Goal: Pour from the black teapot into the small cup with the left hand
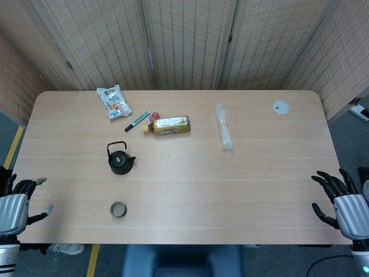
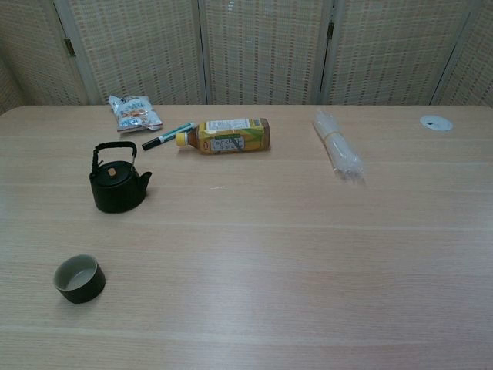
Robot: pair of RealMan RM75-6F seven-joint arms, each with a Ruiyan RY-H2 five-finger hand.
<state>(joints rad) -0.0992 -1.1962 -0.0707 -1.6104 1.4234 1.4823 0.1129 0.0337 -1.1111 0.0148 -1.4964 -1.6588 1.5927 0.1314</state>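
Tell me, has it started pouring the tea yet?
Not yet. The black teapot stands untouched and upright on the table, and the small cup looks empty. The left hand waits open at the table edge, holding nothing. Grasping, lifting and pouring all remain.

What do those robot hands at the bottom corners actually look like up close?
Both look alike: the left hand and right hand each have a silver-grey metallic back with ridged plating and slim black jointed fingers. The left hand's fingertips look pale. They show only in the head view, with a black cable visible near the right one.
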